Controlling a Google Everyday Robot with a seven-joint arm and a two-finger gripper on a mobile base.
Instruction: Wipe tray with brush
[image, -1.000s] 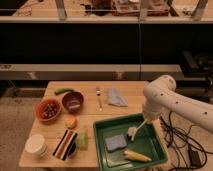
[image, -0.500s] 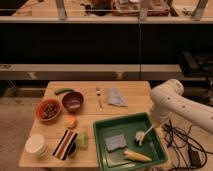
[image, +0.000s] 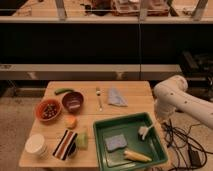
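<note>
The dark-green tray (image: 107, 132) lies at the table's front right. Inside it are a grey-blue sponge (image: 115, 142) and a yellow, banana-like object (image: 136, 156). A small whitish piece, which looks like the brush (image: 144, 131), sits low over the tray's right side, just inside the rim. My gripper (image: 152, 126) hangs from the white arm (image: 172, 97) at the tray's right edge, right by the brush. I cannot make out where the gripper ends and the brush begins.
A fork (image: 99, 97) and a grey cloth (image: 117, 97) lie behind the tray. At the left are two bowls (image: 48, 110) (image: 73, 101), an orange (image: 71, 121), a light-green sponge (image: 81, 140), a white cup (image: 36, 145) and a striped object (image: 65, 145). Cables lie on the floor at the right.
The arm has drawn back to the right. The gripper end and the whitish piece have shifted from the tray's middle right toward its right rim.
</note>
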